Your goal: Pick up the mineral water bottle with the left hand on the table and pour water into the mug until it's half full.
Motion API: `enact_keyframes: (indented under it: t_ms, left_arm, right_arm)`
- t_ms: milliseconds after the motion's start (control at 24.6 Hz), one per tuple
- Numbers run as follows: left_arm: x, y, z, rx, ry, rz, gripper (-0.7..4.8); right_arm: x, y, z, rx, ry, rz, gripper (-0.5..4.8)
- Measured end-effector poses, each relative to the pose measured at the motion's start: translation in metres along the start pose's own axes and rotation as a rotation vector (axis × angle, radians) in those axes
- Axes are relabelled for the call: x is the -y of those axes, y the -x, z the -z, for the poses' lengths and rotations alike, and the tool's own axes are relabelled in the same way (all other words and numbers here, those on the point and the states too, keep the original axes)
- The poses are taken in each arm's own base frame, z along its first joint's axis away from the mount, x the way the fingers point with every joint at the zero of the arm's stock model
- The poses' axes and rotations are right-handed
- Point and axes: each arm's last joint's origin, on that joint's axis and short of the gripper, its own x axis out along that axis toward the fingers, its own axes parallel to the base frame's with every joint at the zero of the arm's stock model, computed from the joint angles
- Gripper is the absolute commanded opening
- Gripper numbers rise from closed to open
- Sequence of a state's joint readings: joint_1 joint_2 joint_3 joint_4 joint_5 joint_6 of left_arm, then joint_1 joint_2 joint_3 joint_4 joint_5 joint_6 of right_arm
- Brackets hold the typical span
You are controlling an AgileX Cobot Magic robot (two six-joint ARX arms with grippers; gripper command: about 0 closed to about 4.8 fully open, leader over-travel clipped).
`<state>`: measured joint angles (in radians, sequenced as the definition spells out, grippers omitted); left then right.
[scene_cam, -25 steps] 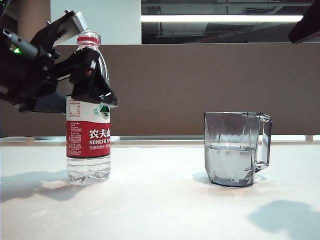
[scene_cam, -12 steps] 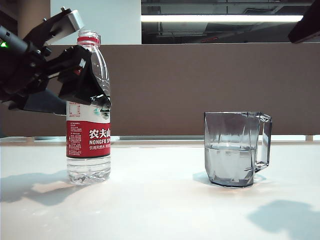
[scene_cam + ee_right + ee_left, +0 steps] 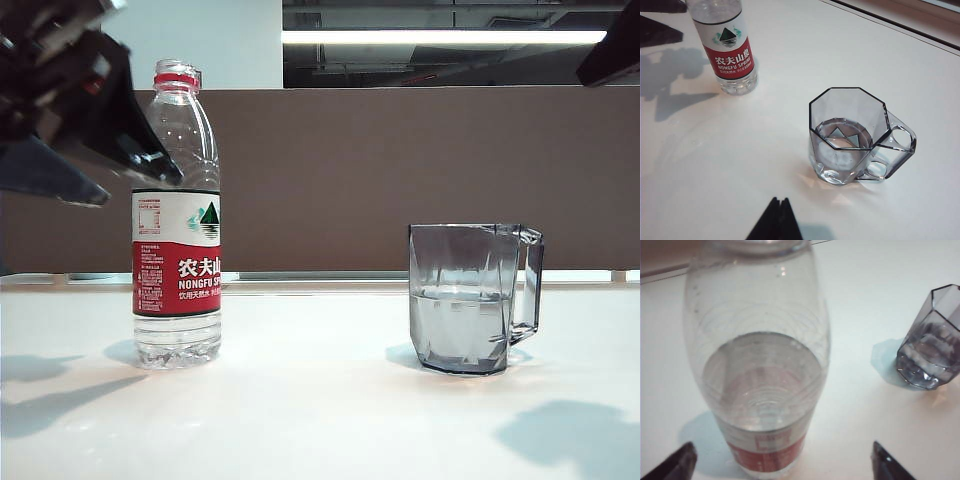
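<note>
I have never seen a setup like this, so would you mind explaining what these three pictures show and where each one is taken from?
This is a two-armed robot at a wide white glossy table. One picture comes from a fixed camera facing the table; the other two come from cameras on each wrist, looking down past each arm's two-fingered tool.

On the table stand a tall clear plastic water bottle with a red-and-white label, and a smoky-grey faceted transparent mug, already about half full of water.

In the fixed view, the black shape at upper left is the left tool, up beside the bottle's shoulder. Its wrist view looks down on the bottle, with its two dark fingertips spread wide: open, holding nothing.

The right tool shows only as dark tips above the mug; they appear together, and nothing is held.
</note>
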<state>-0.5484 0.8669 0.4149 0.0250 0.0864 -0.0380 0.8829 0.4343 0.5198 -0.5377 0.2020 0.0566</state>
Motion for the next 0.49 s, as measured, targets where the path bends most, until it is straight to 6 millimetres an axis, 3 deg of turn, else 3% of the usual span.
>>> enact_keyframes:
  t_ms: [41, 81, 244, 488]
  left_arm:
    - [0.0, 0.004, 0.0, 0.001, 0.0, 0.0, 2.23]
    - [0.001, 0.008, 0.0, 0.003, -0.001, 0.0, -0.19]
    - [0.003, 0.029, -0.001, 0.025, -0.003, 0.002, -0.07]
    - [0.005, 0.042, -0.001, 0.051, -0.005, 0.029, -0.07]
  right_arm:
    - [0.0, 0.0, 0.0, 0.0, 0.0, 0.0, -0.01]
    - [0.0, 0.0, 0.0, 0.0, 0.0, 0.0, -0.01]
    - [0.0, 0.0, 0.0, 0.0, 0.0, 0.0, -0.01]
    - [0.0, 0.0, 0.0, 0.0, 0.0, 0.0, -0.01]
